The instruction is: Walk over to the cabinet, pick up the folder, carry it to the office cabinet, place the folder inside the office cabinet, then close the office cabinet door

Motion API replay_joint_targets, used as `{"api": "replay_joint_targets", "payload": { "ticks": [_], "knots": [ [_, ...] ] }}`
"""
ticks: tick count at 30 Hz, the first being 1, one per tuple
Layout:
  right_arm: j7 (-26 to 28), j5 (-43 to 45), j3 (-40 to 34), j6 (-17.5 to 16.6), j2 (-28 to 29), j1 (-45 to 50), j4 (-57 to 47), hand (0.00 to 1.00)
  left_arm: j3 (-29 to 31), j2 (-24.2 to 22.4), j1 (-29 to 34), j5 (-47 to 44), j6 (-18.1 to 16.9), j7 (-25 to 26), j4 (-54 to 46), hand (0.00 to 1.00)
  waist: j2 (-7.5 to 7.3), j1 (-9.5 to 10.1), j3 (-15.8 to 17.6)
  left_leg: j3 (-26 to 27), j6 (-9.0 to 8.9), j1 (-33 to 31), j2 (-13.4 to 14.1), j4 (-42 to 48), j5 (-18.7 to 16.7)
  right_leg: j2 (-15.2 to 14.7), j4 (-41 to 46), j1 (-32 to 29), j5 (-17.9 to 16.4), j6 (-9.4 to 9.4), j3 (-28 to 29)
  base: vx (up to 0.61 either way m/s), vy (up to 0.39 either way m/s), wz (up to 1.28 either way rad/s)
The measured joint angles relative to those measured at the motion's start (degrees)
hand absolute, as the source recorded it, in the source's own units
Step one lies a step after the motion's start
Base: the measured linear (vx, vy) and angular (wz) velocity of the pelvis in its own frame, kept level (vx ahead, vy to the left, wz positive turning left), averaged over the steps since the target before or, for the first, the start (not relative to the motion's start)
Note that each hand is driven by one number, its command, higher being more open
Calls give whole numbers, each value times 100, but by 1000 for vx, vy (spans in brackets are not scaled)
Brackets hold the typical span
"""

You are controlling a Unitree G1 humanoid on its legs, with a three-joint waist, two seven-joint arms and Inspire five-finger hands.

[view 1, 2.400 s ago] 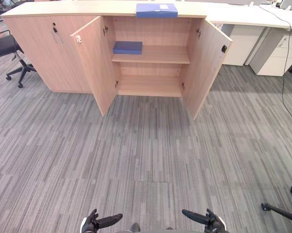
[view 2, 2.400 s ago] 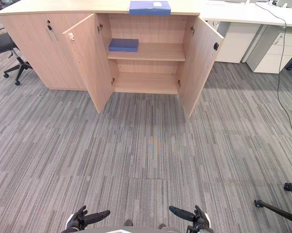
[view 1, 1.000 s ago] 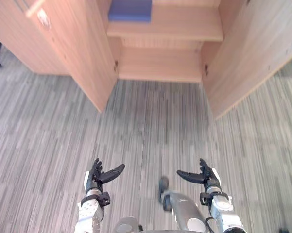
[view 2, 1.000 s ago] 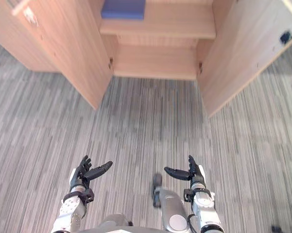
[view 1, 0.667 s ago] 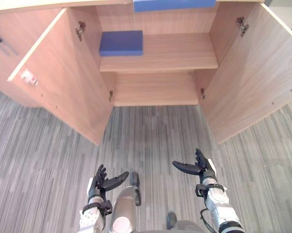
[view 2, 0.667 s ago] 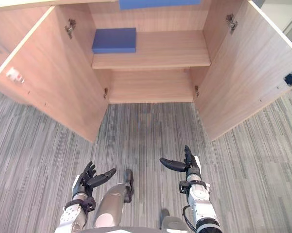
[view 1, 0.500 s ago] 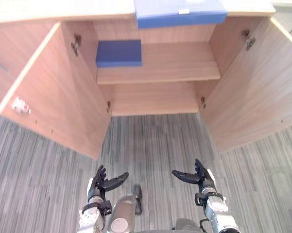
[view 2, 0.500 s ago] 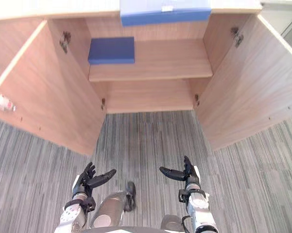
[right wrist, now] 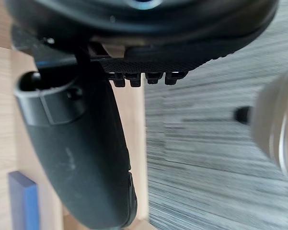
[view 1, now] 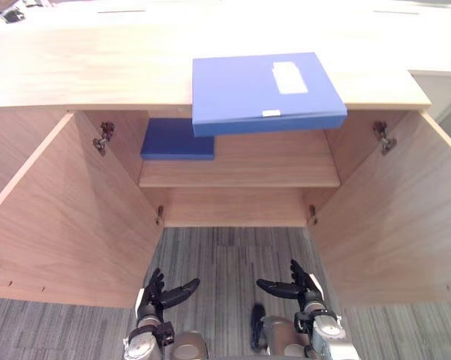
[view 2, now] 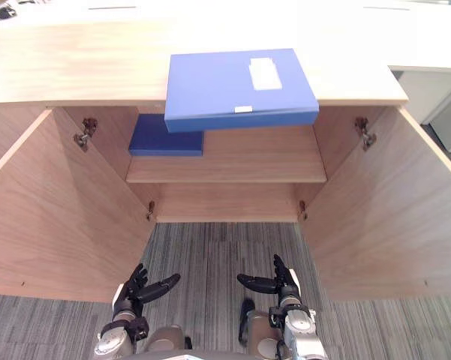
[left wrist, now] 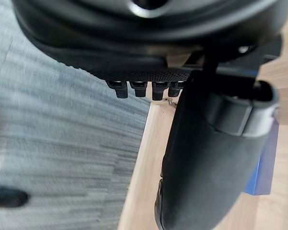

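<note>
- On your far left, the left door (view 1: 67, 217) of the cabinet (view 1: 82, 75) stands swung wide open towards you, with a metal hinge (view 1: 101, 139) near its top inner corner.
- Low down beside that door you have the left hand (view 1: 153, 297), hovering over the grey carpet (view 1: 225, 259). Its fingers are spread and relaxed, the thumb points inward, and it holds nothing. In the left wrist view its fingertips (left wrist: 134, 89) stand in a straight row beside the thumb.
- Inside the cabinet, a darker blue folder (view 1: 176, 140) lies flat at the left end of the shelf (view 1: 278, 169).
- The big blue folder (view 1: 263, 91), the one you are after, lies flat on the cabinet's top, just right of the middle. Its front edge juts out a little over the open compartment, above the darker one, and a white label (view 1: 289, 77) sits on its cover. Neither hand touches it; both are well below it.
- Below the shelf, the bottom compartment (view 1: 236, 208) shows bare wood.
- To the right of the middle you have the right hand (view 1: 308, 292), level with the left one and also over the carpet. It is open too, with the fingers up and apart and the thumb reaching inward, gripping nothing. In its own wrist view the fingertips (right wrist: 144, 79) line up straight.
- On your far right, the right door (view 1: 394, 225) is open as wide as the left, with its hinge (view 1: 381, 137) up by the cabinet's side wall.
</note>
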Motion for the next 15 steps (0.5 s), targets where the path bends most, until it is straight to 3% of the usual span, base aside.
{"api": "replay_joint_targets", "payload": {
  "ticks": [2, 5, 6, 7, 8, 10, 12, 15],
  "knots": [
    [-39, 5, -64, -11, -57, -55, -45, 100, -93, -20, -40, 2, 15, -44, -1, 100, -37, 8, 0, 196, 9, -244, -78, -490, -136, -82, -261, 308, 60, 90, 81, 292, -50, -18],
    [-63, 7, -332, -13, -82, -125, 18, 100, -87, -22, -206, 5, 14, -77, 1, 100, -30, 31, -3, 225, -107, -251, -403, -2418, 6, -263, -473, 577, 71, 119, 146, 304, 63, -15],
    [-63, 8, -392, -14, -132, -112, 56, 100, -89, -25, -240, 5, 13, -92, -15, 100, 31, 25, -39, 194, -115, -162, -511, -3217, 466, -272, -529, 646, 74, 147, 136, 200, 106, -5],
    [-68, 6, -452, -11, -231, -84, 105, 100, -88, -23, -228, 5, 12, -99, -105, 100, 158, 18, -116, 57, -49, -139, -535, -3830, 1434, -183, -587, 747, 1, 312, 142, 267, 146, 2],
    [-87, 8, -470, 16, -169, -79, 216, 100, -66, 96, -295, 13, 18, -91, -140, 100, 16, 4, -135, 59, -19, -16, -695, -3890, 1409, -310, -649, 865, -55, 430, 142, 263, 142, 11],
    [-83, 7, -468, 5, -171, 8, 206, 100, -66, 171, -287, 24, 16, -90, -401, 100, -41, -1, -161, 54, 29, 156, -831, -4183, 1456, -461, -696, 928, -60, 445, 124, 197, 134, 18],
    [-72, 8, -467, 1, -170, 38, 206, 100, -29, 280, -212, 220, 8, -86, -968, 100, -46, 4, -164, 56, 98, 365, -1046, -4548, 1553, -596, -831, 1050, -66, 520, 103, 137, 101, 14],
    [-33, 7, -463, -3, -108, 52, 208, 100, 76, 416, -56, 438, -18, 36, -1792, 100, -39, 8, -169, 24, 136, 558, -1156, -4887, 1674, -661, -915, 1156, -57, 544, 58, 62, 31, 9]
  ]
}}
